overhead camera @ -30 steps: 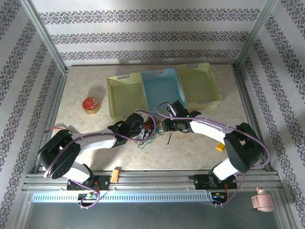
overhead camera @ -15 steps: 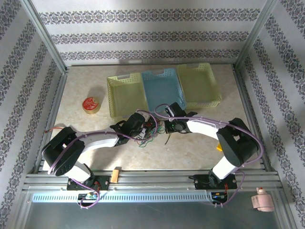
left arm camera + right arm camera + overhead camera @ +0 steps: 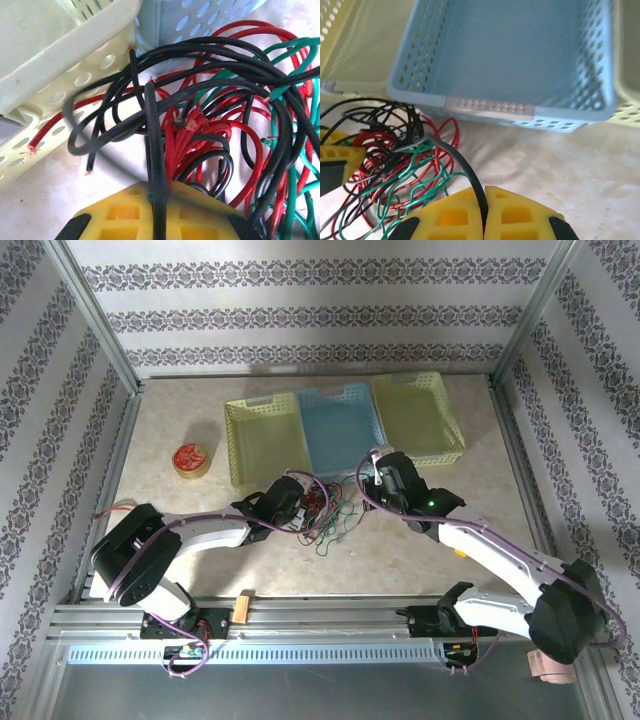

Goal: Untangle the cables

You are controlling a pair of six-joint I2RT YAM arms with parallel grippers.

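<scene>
Where the top view looks down on the counter (image 3: 200, 535), the cables (image 3: 328, 520) lie in a red, green and black tangle near its middle. They sit just before the pale yellow basket (image 3: 262, 440) and the blue basket (image 3: 340, 425). The left gripper (image 3: 303, 510) sits at the tangle's left side, and the right gripper (image 3: 374, 472) is just past its right side.

At the left wrist, the yellow jaws of the left gripper (image 3: 157, 202) are closed on a black strand (image 3: 156, 150) of the cables (image 3: 200, 127), hard by the pale yellow basket (image 3: 50, 60).

At the right wrist, the jaws of the right gripper (image 3: 484, 200) pinch a black strand (image 3: 465, 170). The cables (image 3: 395, 167) lie left of it, before the blue basket (image 3: 490, 107).
</scene>
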